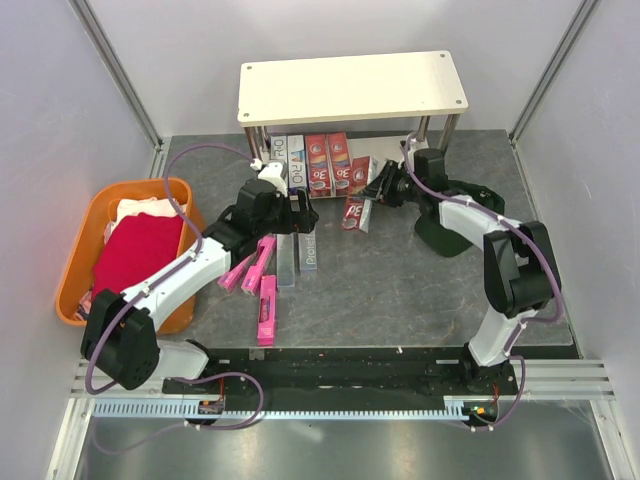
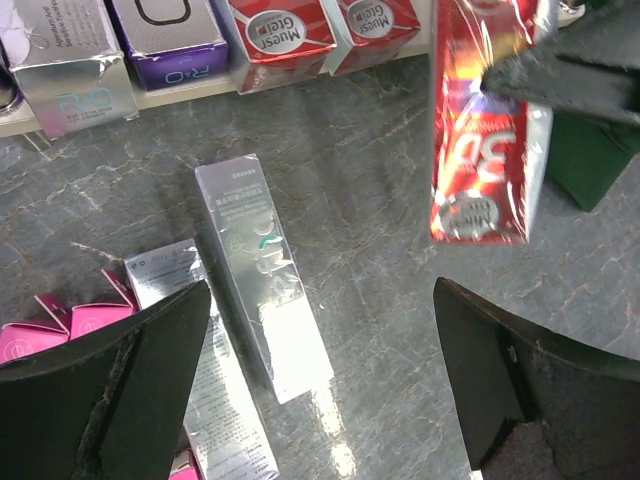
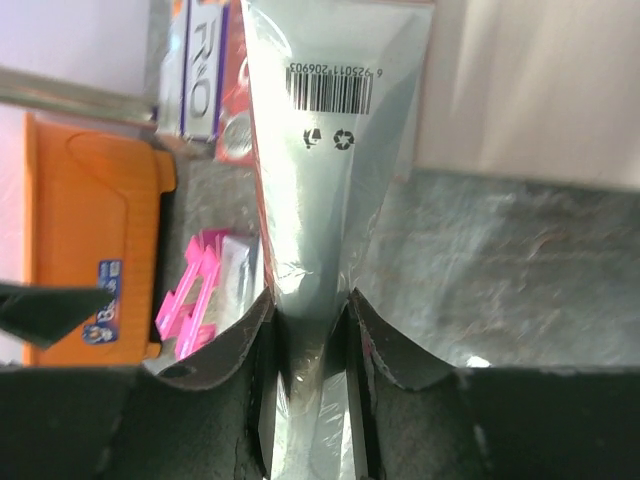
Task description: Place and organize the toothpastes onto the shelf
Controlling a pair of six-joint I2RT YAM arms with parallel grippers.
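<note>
The shelf (image 1: 350, 85) stands at the back, its top board bare. Silver, navy and red "3D" toothpaste boxes (image 1: 318, 165) stand side by side on its lower board; they also show in the left wrist view (image 2: 285, 30). My right gripper (image 1: 385, 187) is shut on a red "3D" box (image 1: 354, 213), held tilted before the shelf; its silver barcode side (image 3: 330, 180) runs between the gripper's fingers (image 3: 312, 330). My left gripper (image 2: 320, 370) is open and empty above two silver boxes (image 2: 262, 275) lying on the table (image 1: 296, 258). Three pink boxes (image 1: 264, 290) lie left of them.
An orange basket (image 1: 80, 290) with a red cloth (image 1: 135, 250) sits at the left table edge. A dark green object (image 1: 445, 228) lies beside the right arm. Grey walls with metal posts enclose the back and sides.
</note>
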